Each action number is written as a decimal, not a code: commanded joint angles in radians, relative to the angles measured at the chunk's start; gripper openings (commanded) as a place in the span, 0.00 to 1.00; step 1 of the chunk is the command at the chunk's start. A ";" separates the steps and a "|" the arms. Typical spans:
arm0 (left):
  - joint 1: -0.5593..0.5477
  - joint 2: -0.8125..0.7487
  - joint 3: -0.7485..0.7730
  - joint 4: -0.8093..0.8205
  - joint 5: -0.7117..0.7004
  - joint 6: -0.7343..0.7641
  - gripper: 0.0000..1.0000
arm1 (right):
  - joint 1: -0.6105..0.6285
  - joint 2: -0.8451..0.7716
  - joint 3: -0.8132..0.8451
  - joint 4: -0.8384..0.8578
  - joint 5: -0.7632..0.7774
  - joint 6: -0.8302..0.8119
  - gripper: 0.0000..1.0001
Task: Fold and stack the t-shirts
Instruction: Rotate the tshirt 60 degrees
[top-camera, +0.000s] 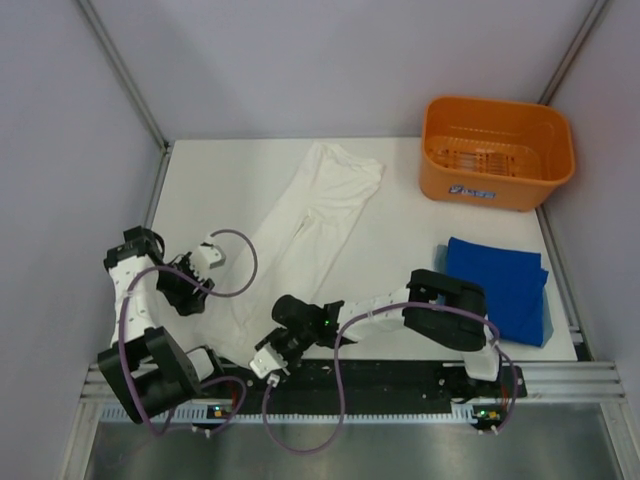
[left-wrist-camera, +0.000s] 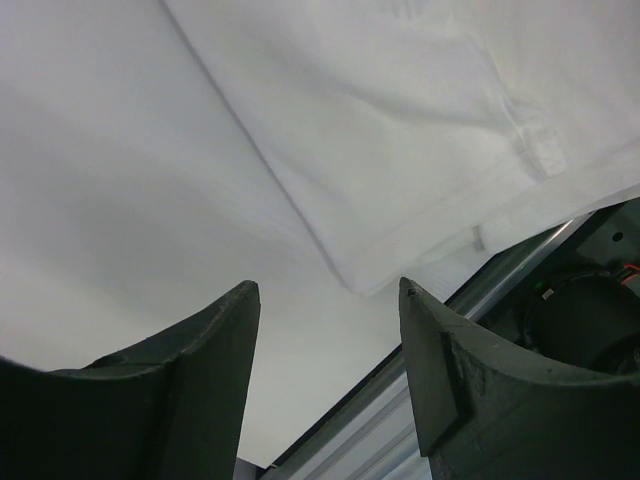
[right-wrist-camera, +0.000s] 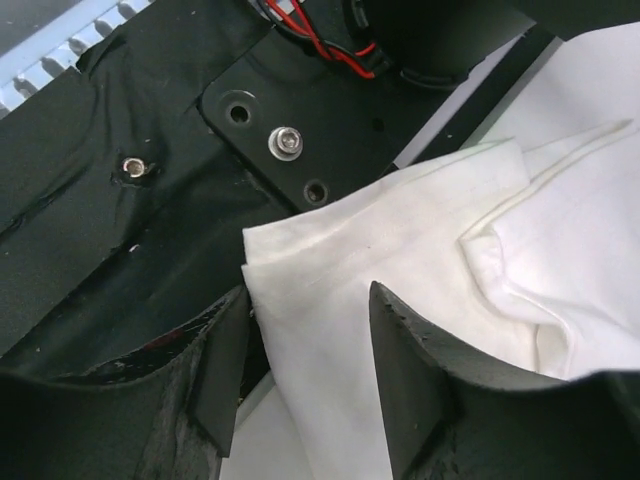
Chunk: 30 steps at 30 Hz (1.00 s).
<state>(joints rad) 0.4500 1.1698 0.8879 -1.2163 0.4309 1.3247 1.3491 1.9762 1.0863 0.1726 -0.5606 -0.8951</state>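
Observation:
A white t-shirt (top-camera: 310, 215), folded into a long strip, lies diagonally from the table's middle back to its near left edge. A blue t-shirt (top-camera: 500, 285) lies folded at the right. My right gripper (top-camera: 280, 335) is at the white shirt's near end. In the right wrist view its jaws (right-wrist-camera: 308, 295) straddle the white shirt's corner (right-wrist-camera: 400, 240), which hangs over the table edge; the fingers stand apart with cloth between them. My left gripper (top-camera: 188, 295) hovers left of the shirt, open (left-wrist-camera: 325, 290) over bare table, just short of the shirt's hem corner (left-wrist-camera: 400, 130).
An orange plastic basket (top-camera: 495, 150) stands at the back right, beyond the blue shirt. The black base plate (right-wrist-camera: 150, 150) and metal rail (top-camera: 400, 380) run along the near edge under my right gripper. Grey walls close in both sides.

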 joint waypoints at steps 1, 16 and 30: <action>-0.030 -0.001 -0.007 -0.031 0.020 0.031 0.62 | 0.025 0.055 0.049 -0.018 -0.010 -0.042 0.45; -0.146 -0.107 -0.078 -0.321 0.006 0.800 0.77 | -0.033 -0.217 -0.222 0.009 0.010 0.005 0.00; -0.336 -0.156 -0.360 -0.128 -0.198 0.946 0.83 | -0.065 -0.224 -0.235 -0.007 -0.025 0.036 0.00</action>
<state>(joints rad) 0.1226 1.0451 0.6243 -1.2598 0.3412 1.9499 1.2934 1.7695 0.8177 0.1787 -0.5510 -0.8742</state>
